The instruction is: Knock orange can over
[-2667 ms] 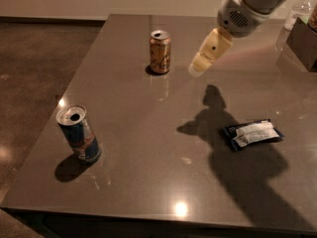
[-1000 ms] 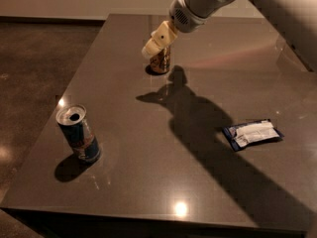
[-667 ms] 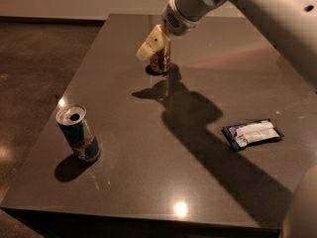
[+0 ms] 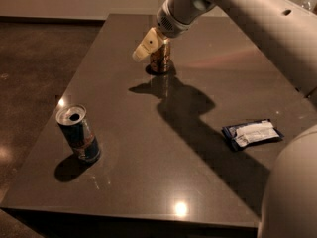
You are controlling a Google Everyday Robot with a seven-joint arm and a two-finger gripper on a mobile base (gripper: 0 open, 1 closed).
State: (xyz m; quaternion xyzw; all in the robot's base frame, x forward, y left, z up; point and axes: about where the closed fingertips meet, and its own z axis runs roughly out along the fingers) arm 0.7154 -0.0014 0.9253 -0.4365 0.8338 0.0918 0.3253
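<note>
- Gripper [image 4: 144,46] w/ cream-coloured tips sits at far side of the dark grey glossy table [image 4: 148,182], approx 12 o'clock from table centre.
- Gripper state: can't tell from my view whether it is parted or closed; it reads as one pale wedge pointing down toward 7 o'clock.
- Short orange-gold metal can w/ dark squiggles [image 4: 161,59] stands upright right at the gripper, on its 4 o'clock side; the gripper overlaps the can's upper left edge. Touching or just in front, I can't say.
- Can's top is hidden behind the gripper and wrist.
- Big light-grey robot arm [image 4: 237,4] comes in from the 2 o'clock corner, over the table.
- Arm's dark shadow [image 4: 183,108] runs from the can's base toward 4 o'clock across the tabletop.
- Taller blue-and-silver drink can [image 4: 78,133] is upright at approx 8 o'clock, near the left edge, well apart from the orange can.
- Flat dark-blue foil packet w/ white label [image 4: 252,134] lies at approx 4 o'clock, near the right edge.
</note>
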